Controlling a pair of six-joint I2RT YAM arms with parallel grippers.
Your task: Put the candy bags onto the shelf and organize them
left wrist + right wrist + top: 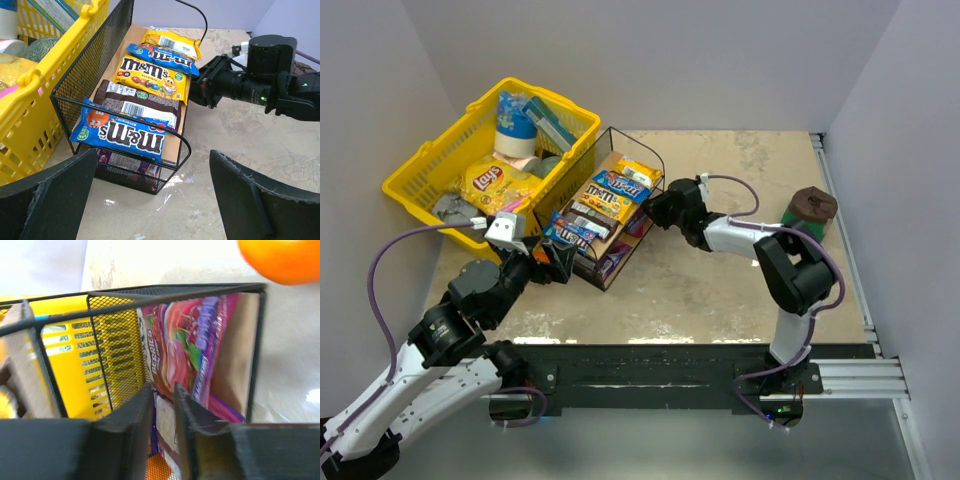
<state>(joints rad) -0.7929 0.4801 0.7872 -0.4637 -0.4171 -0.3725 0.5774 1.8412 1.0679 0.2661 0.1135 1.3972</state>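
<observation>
The shelf (663,168) is a black wire rack beside the basket. Its top board carries several candy bags in a row: a blue M&M's bag (120,132), a brown one (140,102), a yellow one (150,75) and others behind. My left gripper (155,200) hangs open over bare table by the shelf's near corner (185,140), holding nothing. My right gripper (164,410) reaches into the lower tier from the right side. Its fingers stand a narrow gap apart around a purple packet (165,427), below a pink berry bag (187,345). Whether they pinch it is unclear.
A yellow shopping basket (420,170) with a Lay's bag (495,182) and other goods sits left of the shelf. An orange (285,257) lies past the shelf in the right wrist view. A brown item on a green one (812,207) sits at the right wall.
</observation>
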